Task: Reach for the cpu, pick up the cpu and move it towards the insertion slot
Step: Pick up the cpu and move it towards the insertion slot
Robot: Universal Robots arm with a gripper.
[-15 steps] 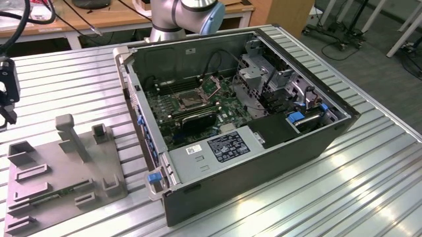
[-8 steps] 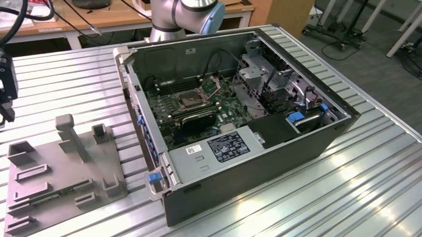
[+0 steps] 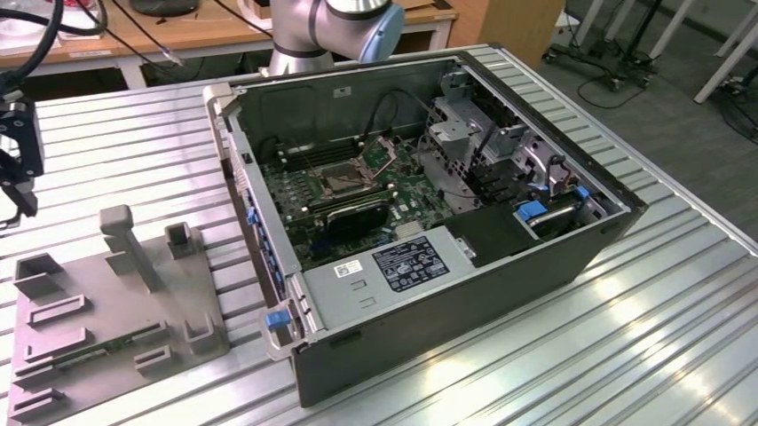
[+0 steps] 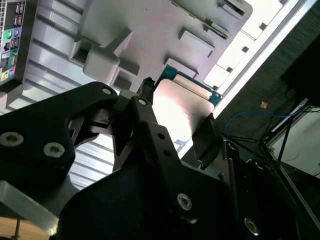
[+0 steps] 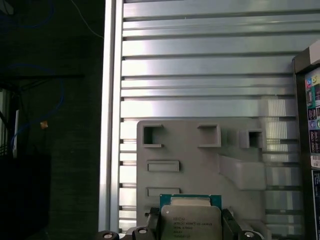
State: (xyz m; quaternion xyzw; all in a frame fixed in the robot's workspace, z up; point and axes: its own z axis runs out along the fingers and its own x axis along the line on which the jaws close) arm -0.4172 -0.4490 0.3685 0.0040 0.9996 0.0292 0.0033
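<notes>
The cpu, a small square chip with a pale metal face on a green edge, sits between my gripper's two black fingers. My gripper is shut on it and holds it above the near edge of a grey fixture. In the second wrist view the cpu shines between the fingers of the gripper. The gripper hangs at the exterior view's left edge, over the table and far from the case. The insertion slot, metal-framed with a dark centre, lies on the green board inside the open case.
The open computer case lies on the ribbed metal table, with drive cages and cables inside. The grey fixture with upright posts and recesses holds a long green strip. The table's edge runs beside the fixture.
</notes>
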